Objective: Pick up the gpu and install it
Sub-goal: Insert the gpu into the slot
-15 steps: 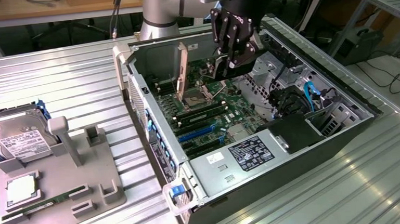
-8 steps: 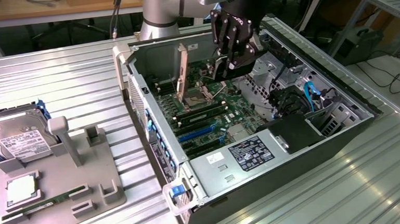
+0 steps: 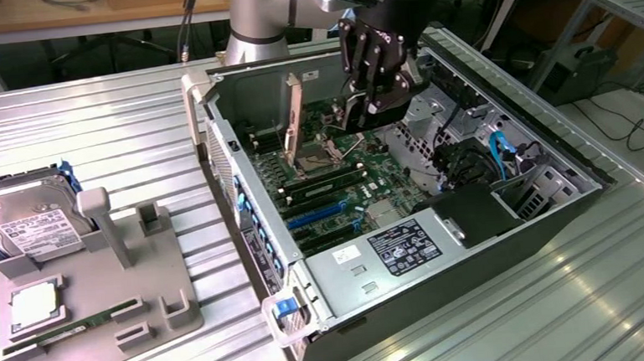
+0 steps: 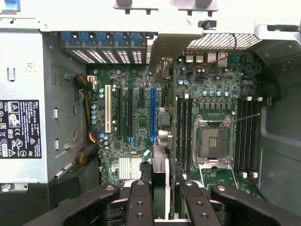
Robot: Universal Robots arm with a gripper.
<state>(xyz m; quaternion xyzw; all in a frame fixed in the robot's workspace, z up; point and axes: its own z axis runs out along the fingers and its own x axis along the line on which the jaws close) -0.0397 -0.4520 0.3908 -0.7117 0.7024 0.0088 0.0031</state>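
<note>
Two fingers of the tool are clamped on the gpu. They hold it upright by one end, inside the open computer case. In the wrist view the card appears edge-on above the motherboard, between the long blue slot and the nearest memory slots. Its pale bracket end reaches toward the case's rear wall. Whether its edge sits in a slot cannot be told. In the exterior view the tool hangs over the far half of the case, with the gpu standing beside it. The processor socket lies just past the memory slots. The labelled power supply fills the case's near corner. Outside the case, to the exterior view's left, a grey holder on the ribbed surface carries a hard drive.
</note>
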